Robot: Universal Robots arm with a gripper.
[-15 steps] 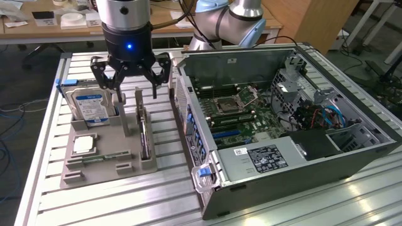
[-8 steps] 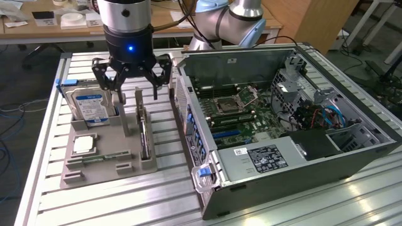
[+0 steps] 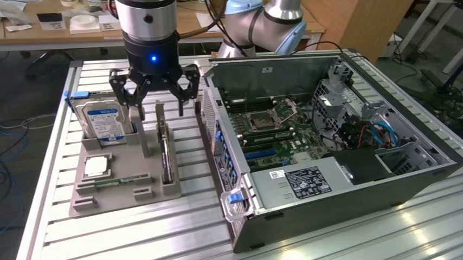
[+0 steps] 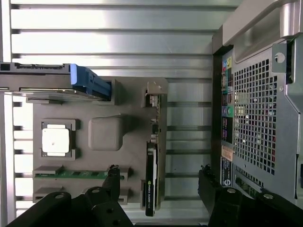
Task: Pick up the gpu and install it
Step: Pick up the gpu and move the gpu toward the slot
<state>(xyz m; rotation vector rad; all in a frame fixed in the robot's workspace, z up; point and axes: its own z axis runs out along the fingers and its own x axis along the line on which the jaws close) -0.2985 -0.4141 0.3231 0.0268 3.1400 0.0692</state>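
The gpu [image 3: 166, 154] is a thin dark card standing on edge in a slot of the grey holder tray [image 3: 130, 162]. My gripper [image 3: 154, 108] hangs open above the tray's far end, just over the card's top edge and touching nothing. In the wrist view the gpu [image 4: 152, 161] appears edge-on with a small green logo. It lies between my two black fingers [image 4: 113, 172], nearer the one on the tray side, and the gripper [image 4: 159, 172] holds nothing. The open computer case [image 3: 326, 135] with its motherboard [image 3: 275, 130] lies at the exterior view's right of the tray.
In the tray a silver hard drive [image 3: 105, 122] with a blue-white label stands upright, beside a square processor [image 3: 96, 165] and a green RAM stick [image 3: 116, 181]. The case's perforated rear panel [image 4: 255, 109] is close beside the tray. All of it rests on a slatted aluminium table [image 3: 145, 233].
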